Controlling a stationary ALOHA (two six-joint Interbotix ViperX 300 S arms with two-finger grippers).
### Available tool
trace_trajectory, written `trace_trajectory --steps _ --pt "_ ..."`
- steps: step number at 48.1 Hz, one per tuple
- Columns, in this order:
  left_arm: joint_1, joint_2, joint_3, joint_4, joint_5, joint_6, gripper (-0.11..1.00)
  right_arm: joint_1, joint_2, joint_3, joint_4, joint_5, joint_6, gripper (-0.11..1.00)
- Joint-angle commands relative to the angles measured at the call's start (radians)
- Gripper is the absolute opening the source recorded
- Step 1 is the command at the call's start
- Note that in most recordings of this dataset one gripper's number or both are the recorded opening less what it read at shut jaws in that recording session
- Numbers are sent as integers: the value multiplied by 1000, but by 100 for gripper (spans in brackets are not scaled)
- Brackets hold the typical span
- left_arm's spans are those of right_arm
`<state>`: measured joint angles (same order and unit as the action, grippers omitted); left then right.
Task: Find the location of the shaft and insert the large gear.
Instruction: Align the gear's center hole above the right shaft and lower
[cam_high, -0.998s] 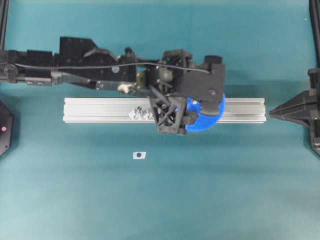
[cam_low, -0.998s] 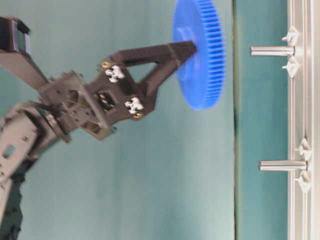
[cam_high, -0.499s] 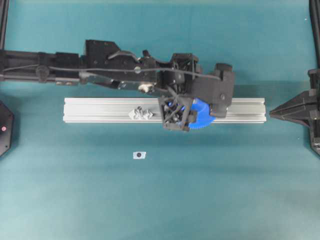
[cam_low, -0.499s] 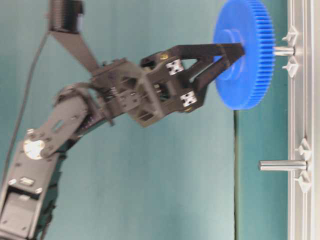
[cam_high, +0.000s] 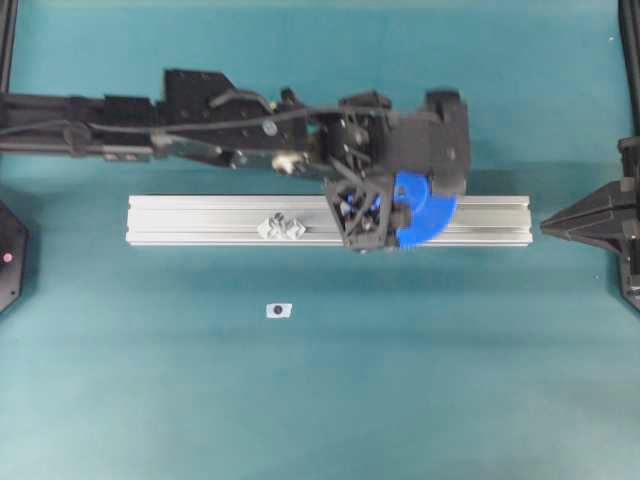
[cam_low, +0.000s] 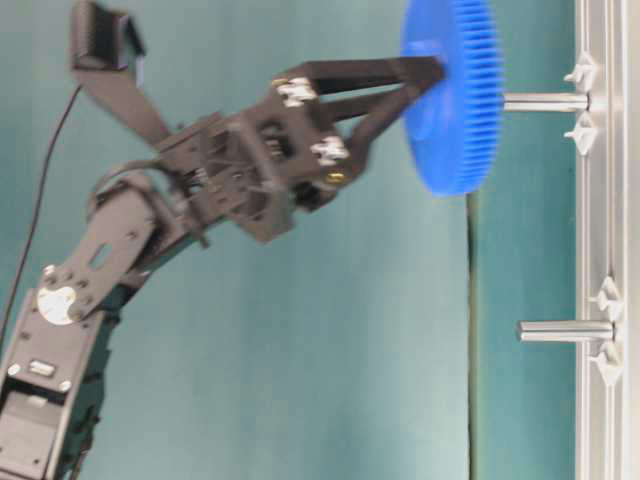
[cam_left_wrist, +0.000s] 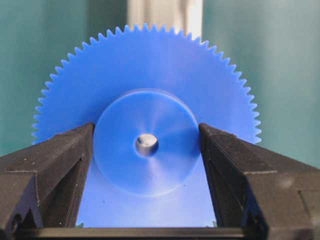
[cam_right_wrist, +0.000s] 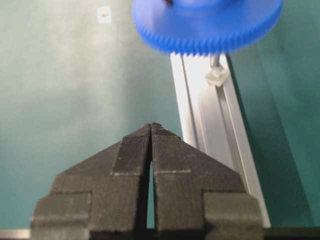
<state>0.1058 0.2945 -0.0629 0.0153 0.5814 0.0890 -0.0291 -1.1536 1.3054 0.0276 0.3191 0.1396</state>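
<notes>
The large gear (cam_high: 428, 212) is a bright blue toothed disc held over the aluminium rail (cam_high: 200, 220). My left gripper (cam_left_wrist: 146, 132) is shut on its raised hub, one finger on each side. In the table-level view the gear (cam_low: 455, 110) faces the tip of one shaft (cam_low: 545, 101), close to it and roughly in line. Grey metal shows through the centre hole in the left wrist view. A second shaft (cam_low: 565, 329) stands bare between its clear clips, which also show from overhead (cam_high: 282, 227). My right gripper (cam_high: 545, 227) rests shut at the right edge, holding nothing.
A small white tag with a dark dot (cam_high: 278, 310) lies on the teal mat in front of the rail. From the right wrist view the rail (cam_right_wrist: 215, 130) runs away under the gear (cam_right_wrist: 205, 25), with a clear clip (cam_right_wrist: 218, 76) beneath it.
The left gripper first carried the gear toward the rail onto the shaft's tip, then drew it back, so the shaft's whole length shows again. The right arm has not moved.
</notes>
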Motion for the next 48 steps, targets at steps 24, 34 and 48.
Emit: trace_trajectory --steps 24,34,48 --pt "20 -3 -21 2 41 -49 71 -8 3 -8 -2 -9 15 2" --pt "17 15 8 2 9 -80 71 -8 2 -6 -2 -9 18 2" --pt "11 48 18 2 -48 -84 71 -8 3 -6 -2 -9 18 2"
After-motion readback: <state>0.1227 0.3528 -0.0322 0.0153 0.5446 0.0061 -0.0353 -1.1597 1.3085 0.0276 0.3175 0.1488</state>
